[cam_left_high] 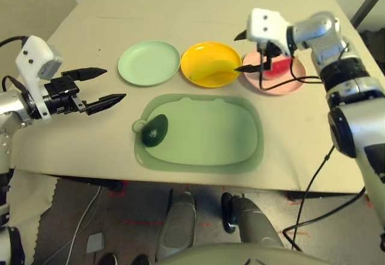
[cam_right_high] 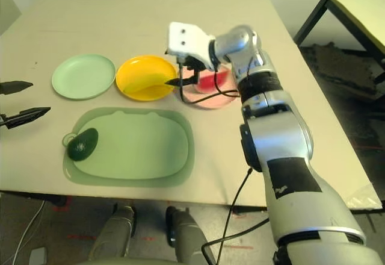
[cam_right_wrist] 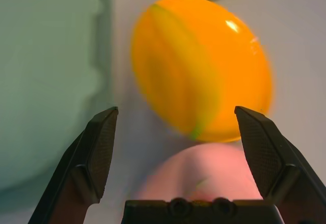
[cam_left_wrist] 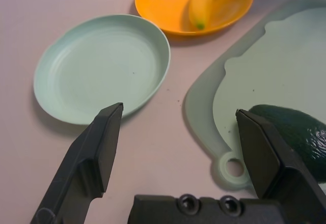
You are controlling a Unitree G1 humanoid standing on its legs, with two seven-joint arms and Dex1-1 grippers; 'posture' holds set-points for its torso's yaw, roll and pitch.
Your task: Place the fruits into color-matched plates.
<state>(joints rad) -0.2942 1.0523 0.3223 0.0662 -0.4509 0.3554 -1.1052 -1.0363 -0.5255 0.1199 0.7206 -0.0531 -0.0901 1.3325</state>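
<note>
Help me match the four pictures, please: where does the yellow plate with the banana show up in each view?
Left eye view: yellow plate at centre, between the mint plate and the pink plate.
Right eye view: the yellow plate sits left of centre, beside the right gripper.
Left wrist view: at the top edge, banana lying in it.
Right wrist view: large, above the open fingers.
Shared landmark: the pale green mat.

Left gripper [cam_left_high: 107,87] spread wide, right gripper [cam_left_high: 241,52] spread too — arms apart
</note>
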